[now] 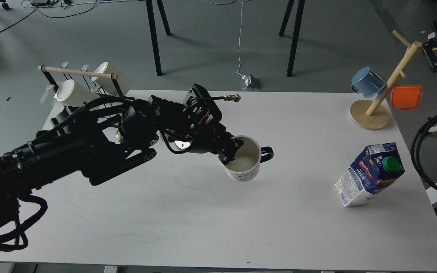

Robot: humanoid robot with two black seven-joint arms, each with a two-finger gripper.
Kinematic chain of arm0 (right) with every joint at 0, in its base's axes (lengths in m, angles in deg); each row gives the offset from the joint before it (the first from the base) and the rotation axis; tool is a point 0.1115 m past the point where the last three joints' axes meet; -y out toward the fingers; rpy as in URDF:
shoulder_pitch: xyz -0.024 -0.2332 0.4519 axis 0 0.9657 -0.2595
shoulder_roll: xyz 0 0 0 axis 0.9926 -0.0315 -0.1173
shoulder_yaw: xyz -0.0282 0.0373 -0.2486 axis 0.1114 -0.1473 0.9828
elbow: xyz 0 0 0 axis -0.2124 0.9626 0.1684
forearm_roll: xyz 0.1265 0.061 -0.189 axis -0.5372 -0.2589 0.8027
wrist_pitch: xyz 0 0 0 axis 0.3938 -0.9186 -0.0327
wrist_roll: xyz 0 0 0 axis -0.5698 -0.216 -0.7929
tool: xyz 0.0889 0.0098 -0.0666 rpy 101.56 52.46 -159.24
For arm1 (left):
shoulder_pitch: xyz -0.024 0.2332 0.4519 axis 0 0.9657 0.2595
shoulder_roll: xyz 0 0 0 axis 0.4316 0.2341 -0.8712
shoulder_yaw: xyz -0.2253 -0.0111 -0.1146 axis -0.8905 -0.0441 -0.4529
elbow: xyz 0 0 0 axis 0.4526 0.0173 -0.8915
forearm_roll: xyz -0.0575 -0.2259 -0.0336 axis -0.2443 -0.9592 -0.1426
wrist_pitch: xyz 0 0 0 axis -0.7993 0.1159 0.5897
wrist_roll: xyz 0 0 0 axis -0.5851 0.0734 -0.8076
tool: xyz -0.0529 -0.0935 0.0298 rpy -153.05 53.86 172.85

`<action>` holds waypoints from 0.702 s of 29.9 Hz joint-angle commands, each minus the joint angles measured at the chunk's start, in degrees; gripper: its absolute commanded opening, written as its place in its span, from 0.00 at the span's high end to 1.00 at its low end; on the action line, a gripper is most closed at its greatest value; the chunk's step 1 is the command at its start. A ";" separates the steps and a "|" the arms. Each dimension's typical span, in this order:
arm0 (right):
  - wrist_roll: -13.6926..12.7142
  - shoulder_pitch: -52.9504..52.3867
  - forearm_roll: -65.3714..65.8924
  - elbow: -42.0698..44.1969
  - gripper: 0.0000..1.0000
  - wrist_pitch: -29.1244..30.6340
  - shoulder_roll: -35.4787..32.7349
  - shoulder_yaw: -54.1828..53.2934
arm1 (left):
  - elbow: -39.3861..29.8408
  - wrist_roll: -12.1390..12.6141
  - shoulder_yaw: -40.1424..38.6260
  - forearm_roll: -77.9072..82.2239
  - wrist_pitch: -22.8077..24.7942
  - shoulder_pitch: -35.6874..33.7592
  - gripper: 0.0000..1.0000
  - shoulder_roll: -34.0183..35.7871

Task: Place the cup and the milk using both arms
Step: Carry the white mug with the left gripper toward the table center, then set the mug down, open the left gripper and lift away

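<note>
The cup (246, 162), a white mug with a black handle and a small smiley face, is near the middle of the white table (218, 223). My left gripper (230, 149) is shut on the cup's left rim, one finger inside it. I cannot tell whether the cup rests on the table or hangs just above it. The milk (370, 175), a blue and white carton with a green cap, stands at the right side of the table with no gripper on it. My right gripper (434, 53) is far off at the upper right edge, beside the wooden cup tree; its fingers are too dark to read.
A wooden cup tree (378, 102) with a blue cup (367, 80) and an orange cup (406, 97) stands at the back right corner. A black wire rack (89, 91) with cream mugs stands at the back left. My left arm spans the table's left half.
</note>
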 commanded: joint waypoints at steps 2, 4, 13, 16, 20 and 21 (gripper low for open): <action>0.26 0.45 0.00 -0.19 0.00 0.00 -0.09 0.19 | 3.68 -0.32 1.30 0.67 0.00 1.96 0.97 -5.49; 0.70 1.41 0.00 -0.71 0.00 0.00 -0.09 0.28 | 6.66 -0.41 1.21 0.67 0.00 2.14 0.96 -7.08; 1.31 2.56 0.09 -2.03 0.00 0.00 -0.09 -0.07 | 13.89 -3.13 0.25 0.67 0.00 2.31 0.94 -7.70; 1.31 2.82 0.09 -1.94 0.00 0.00 -0.09 -0.07 | 14.06 -2.96 0.60 0.67 0.00 2.40 0.94 -7.35; 1.31 3.35 0.09 -2.03 0.00 0.00 -0.09 -0.25 | 14.24 -2.60 0.60 0.67 0.00 3.36 0.88 -7.61; 1.31 3.26 0.09 -2.03 0.00 0.00 -0.09 -0.25 | 14.24 -2.60 0.60 0.67 0.00 3.71 0.86 -7.70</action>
